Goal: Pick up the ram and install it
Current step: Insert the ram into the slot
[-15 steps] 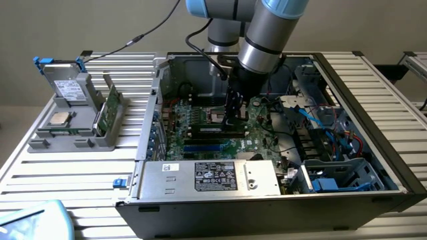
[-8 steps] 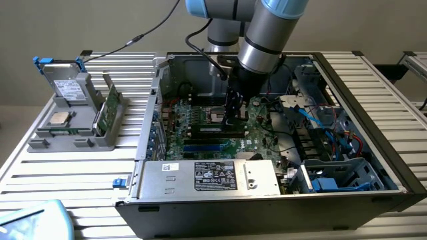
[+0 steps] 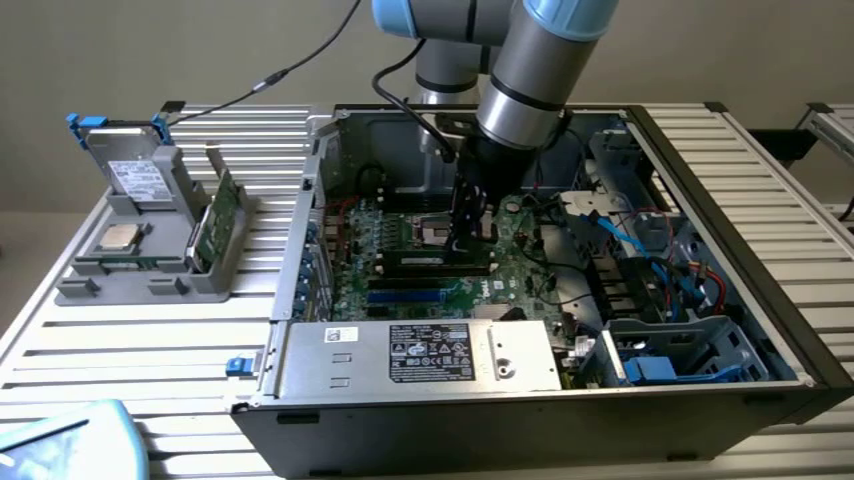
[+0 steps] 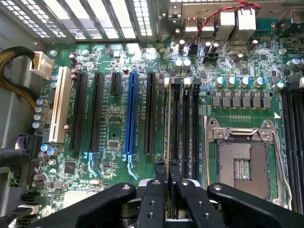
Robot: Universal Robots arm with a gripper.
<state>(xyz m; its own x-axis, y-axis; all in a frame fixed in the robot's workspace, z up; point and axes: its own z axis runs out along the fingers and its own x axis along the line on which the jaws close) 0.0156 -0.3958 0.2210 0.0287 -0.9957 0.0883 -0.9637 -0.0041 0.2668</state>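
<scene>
- You have the gripper [image 3: 467, 238] deep inside the case [image 3: 787, 330], low over the board [image 4: 114, 128], between the card slots [image 4: 130, 114] and the socket [image 4: 242, 166].
- The fingers [image 4: 160, 173] are almost together and clamp the ram [image 4: 167, 118] by its thin sides. In the wrist view it appears edge-on, as a pale narrow line.
- This line runs along the row of memory slots [image 4: 186, 118], on the side nearest to the card slots. I cannot tell if its lower edge already touches a slot or hangs just above it.
- Danger one: the ram is a little turned or shifted to the side. Then its edge lands on the slot wall, and a push can bend it or make it slide between the fingers.
- Danger two: the white latch [image 4: 166, 81] at the slot's end. If it is closed, the ram stops halfway. I cannot tell how it stands.
- Danger three: the notch is hidden. With the ram the wrong way round, pressing can harm the slot.
- The cables [image 3: 627, 235] lie near the arm and could catch on it.
</scene>
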